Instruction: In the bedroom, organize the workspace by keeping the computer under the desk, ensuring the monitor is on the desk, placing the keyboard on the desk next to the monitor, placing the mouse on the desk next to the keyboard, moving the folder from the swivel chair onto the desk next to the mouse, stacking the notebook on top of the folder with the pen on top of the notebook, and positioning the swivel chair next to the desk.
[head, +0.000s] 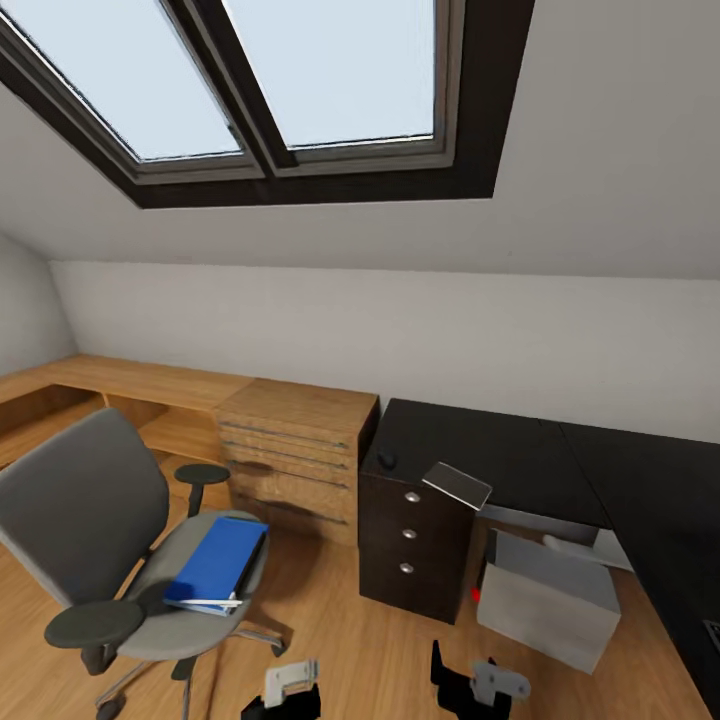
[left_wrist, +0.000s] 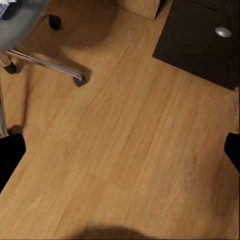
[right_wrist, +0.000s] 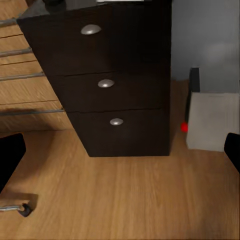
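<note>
Head view: folder (head: 218, 562) flat on swivel chair (head: 120, 540) seat, long axis toward desk (head: 520, 460); both grippers spread.

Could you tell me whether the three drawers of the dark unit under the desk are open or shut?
Shut: the drawer unit shows three fronts flush in one flat face, none pulled forward.

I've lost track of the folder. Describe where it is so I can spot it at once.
Start from the swivel chair standing on the oak floor, left of the dark three-drawer unit in the head view. The folder lies flat on its grey seat. It is the only bright blue thing there, with a thin pale object resting along its near edge.
</note>
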